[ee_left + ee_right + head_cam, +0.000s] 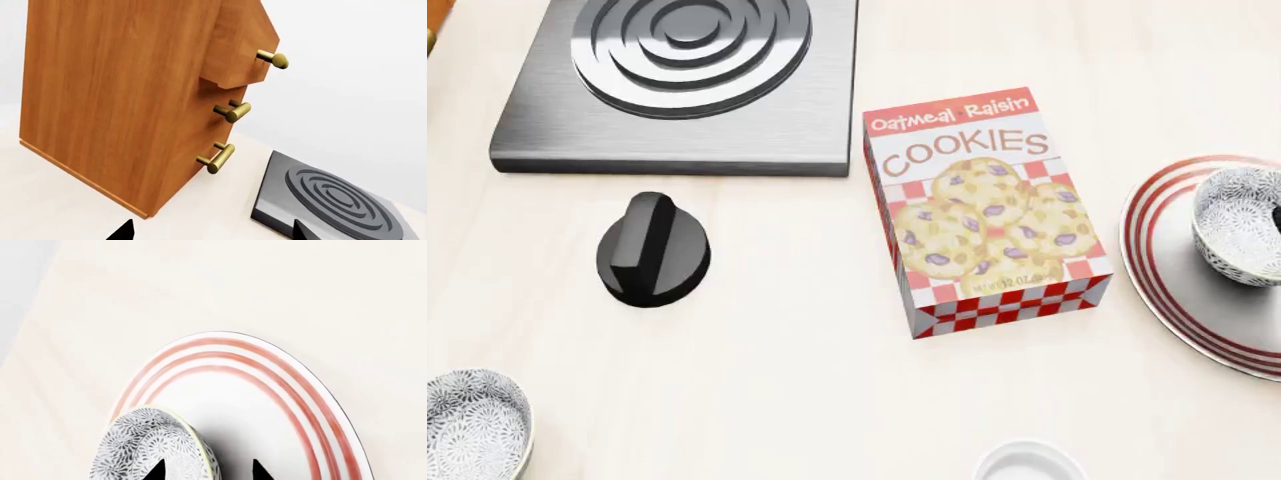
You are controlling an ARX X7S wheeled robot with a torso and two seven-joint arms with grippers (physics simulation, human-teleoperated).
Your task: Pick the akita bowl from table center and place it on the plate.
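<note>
The akita bowl, white with a dense grey flower pattern, stands on the left part of the plate, a wide white plate with red rings at the head view's right edge. In the right wrist view the bowl rests on the plate. My right gripper is open astride the bowl's rim, one fingertip inside the bowl and the other over the plate. My left gripper is open over bare table, holding nothing.
A cookie box lies in the middle of the table. A black knob and a grey burner block are at the left. A second patterned bowl and a plain white cup sit near the front. A wooden cabinet with brass handles stands beside the burner block.
</note>
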